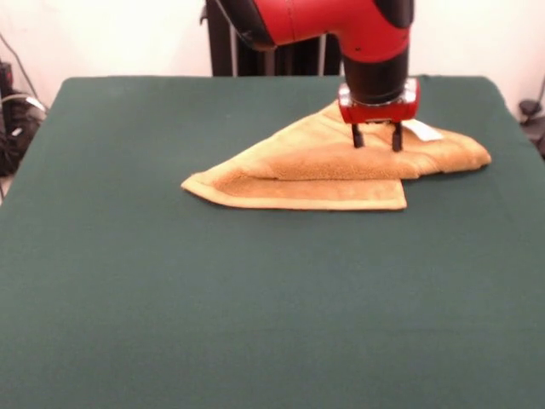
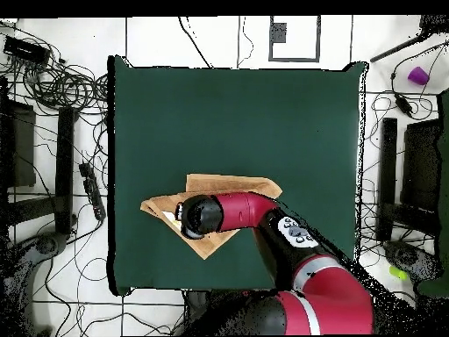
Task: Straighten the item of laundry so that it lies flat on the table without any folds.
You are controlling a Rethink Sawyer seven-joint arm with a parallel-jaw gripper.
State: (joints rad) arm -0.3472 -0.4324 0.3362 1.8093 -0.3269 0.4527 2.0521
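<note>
Towel (image 1: 341,166) first: in the front view you see the mustard-yellow cloth lying folded over itself on the green counter (image 1: 170,298), toward the far right part of the surface. Its lower layer ends in a straight bordered edge facing you, with a pointed corner at the left and another at the right, and a thicker folded layer rests on top. A small white tag (image 1: 423,130) shows on the towel just right of the arm. The red and black arm (image 1: 341,25) comes down from the top, and your end effector (image 1: 375,137) stands upright over the folded layer with its two dark fingers (image 1: 358,136) set wide apart, tips at the cloth surface; no fabric is pinched between them. In the overhead view the towel (image 2: 237,185) sits in the near left part of the counter (image 2: 237,105), toward the robot's base, with a strip pointing right and a corner poking out below the arm. The arm (image 2: 263,215) reaches in from the lower right, and its wrist covers the middle of the cloth, so the end effector itself is hidden there.
</note>
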